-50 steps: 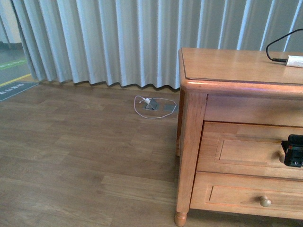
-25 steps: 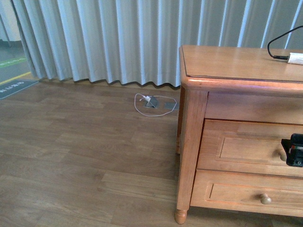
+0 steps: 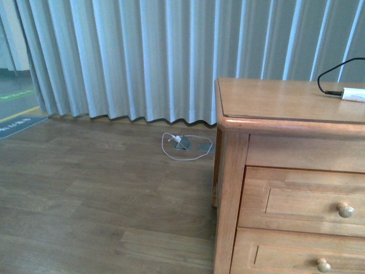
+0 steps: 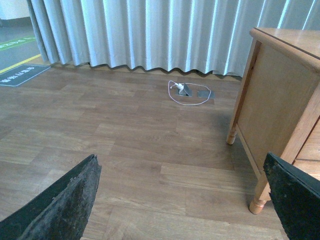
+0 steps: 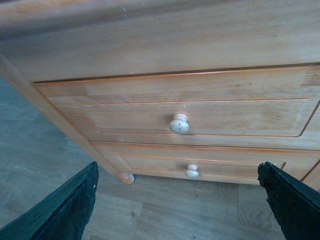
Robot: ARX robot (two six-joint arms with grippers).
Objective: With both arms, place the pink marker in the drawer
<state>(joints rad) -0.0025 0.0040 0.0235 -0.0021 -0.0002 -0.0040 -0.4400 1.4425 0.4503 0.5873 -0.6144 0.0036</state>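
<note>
Right wrist view: drawer [image 5: 200,116] before parted end effector [image 5: 180,210]

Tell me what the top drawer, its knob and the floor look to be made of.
Drawer: apparently solid wood, honey-coloured with a satin varnish; grain lines and a soft sheen show. Knob: paler turned wood, probably unstained. Floor: brown wood-look planks, likely laminate or vinyl, given the flat surface and printed-looking grain.

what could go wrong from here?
1. Both drawers look shut; the right tool is open and short of the upper drawer's knob. The knob is small and round, so a slightly off approach could slip off it.
2. No pink marker shows in any view, so the pick-up has nothing located yet.
3. The left tool faces bare floor beside the cabinet leg; a swing toward the cabinet might clip it.
</note>
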